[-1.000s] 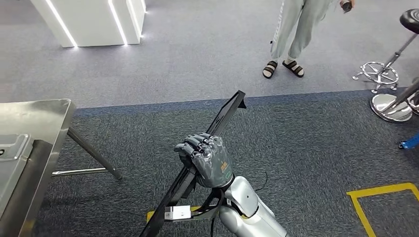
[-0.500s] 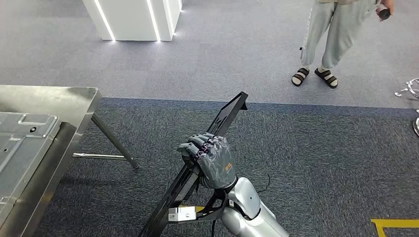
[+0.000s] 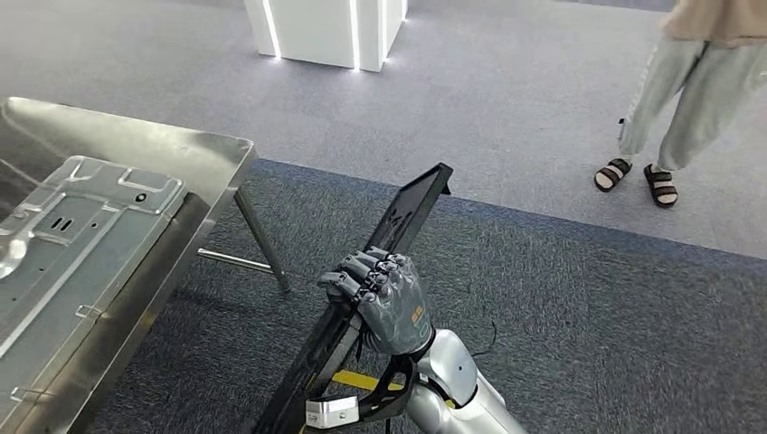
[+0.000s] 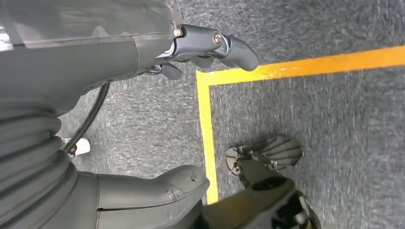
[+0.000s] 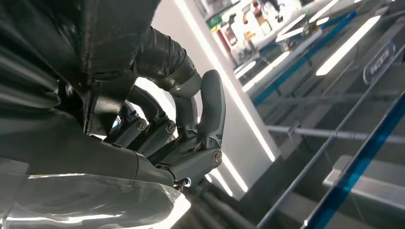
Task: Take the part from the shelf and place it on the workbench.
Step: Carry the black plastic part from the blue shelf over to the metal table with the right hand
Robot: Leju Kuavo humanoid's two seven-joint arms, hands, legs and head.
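A long flat black part point(image 3: 398, 221) slants up over the carpet, its top end toward the far right. My right hand point(image 3: 384, 298) grips it at mid-length with the fingers wrapped around its edge. Those curled fingers point(image 5: 191, 129) also appear in the right wrist view. The steel workbench point(image 3: 194, 149) stands to the left of the part, apart from it. My left hand point(image 4: 110, 52) hangs over the floor with thumb and fingers apart, holding nothing.
A pressed grey metal sheet point(image 3: 81, 235) lies on the workbench. A slanted bench leg point(image 3: 262, 240) reaches toward the part. A person in sandals point(image 3: 674, 108) stands at the far right, and a lit white pillar point(image 3: 326, 27) at the back. A yellow line point(image 4: 296, 67) marks the carpet.
The camera has turned left: the workbench now takes more of the left side and the person has slid to the right edge. My right hand still holds the part the same way.
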